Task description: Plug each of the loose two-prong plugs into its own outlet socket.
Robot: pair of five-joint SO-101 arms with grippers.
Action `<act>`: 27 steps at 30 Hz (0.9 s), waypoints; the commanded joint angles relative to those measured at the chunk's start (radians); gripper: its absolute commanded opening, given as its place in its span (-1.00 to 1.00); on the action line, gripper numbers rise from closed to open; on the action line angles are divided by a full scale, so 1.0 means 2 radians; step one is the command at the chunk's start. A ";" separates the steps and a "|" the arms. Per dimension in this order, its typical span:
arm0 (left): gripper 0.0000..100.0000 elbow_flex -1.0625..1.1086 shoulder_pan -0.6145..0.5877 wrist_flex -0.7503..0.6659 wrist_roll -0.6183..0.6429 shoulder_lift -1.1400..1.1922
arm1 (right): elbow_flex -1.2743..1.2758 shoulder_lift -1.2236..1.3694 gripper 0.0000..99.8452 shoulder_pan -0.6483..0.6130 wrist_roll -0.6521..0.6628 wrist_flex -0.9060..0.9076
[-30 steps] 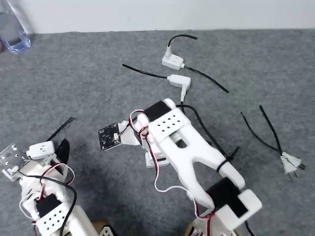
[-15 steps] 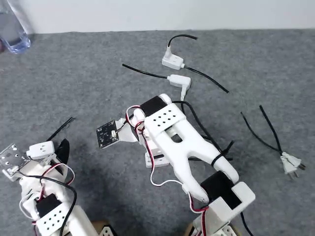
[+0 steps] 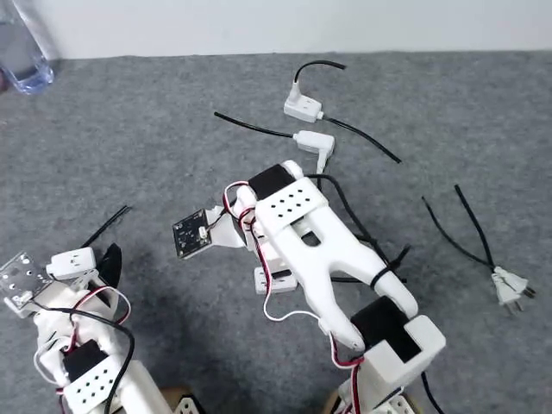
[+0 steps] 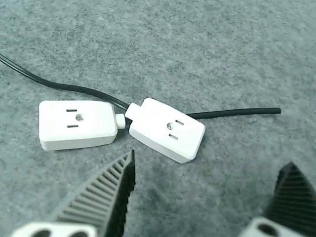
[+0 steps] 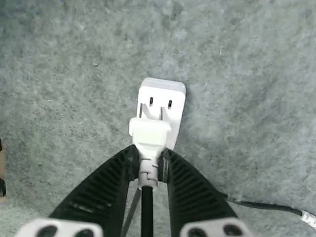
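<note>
Right arm (image 3: pixel 297 216) forward, plug (image 5: pixel 149 134) at socket (image 5: pixel 161 98)

Overhead cam; wrist cams close, prob. facing down.

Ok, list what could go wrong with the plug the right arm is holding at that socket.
1. The socket lies loose on the carpet with nothing holding it, so a push from the plug may just slide it away.
2. The prongs look offset from the slots, so they could jam against the socket's face.
3. The right gripper pinches the plug at its narrow tail, so it may pivot under load.
</note>
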 commanded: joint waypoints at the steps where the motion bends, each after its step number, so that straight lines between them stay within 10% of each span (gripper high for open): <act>1: -0.17 -0.004 0.008 -0.002 -0.003 -0.005 | -0.036 -0.011 -0.98 0.023 0.001 -0.006; 12: -0.17 -0.005 0.114 -0.053 0.093 -0.005 | -0.038 -0.079 -0.98 0.018 -0.094 -0.011; 20: -0.16 -0.006 0.295 -0.129 0.414 -0.005 | -0.035 -0.124 -0.98 0.008 -0.208 -0.049; 27: -0.16 -0.003 0.339 -0.185 0.464 -0.005 | -0.035 -0.129 -0.98 -0.022 -0.263 -0.050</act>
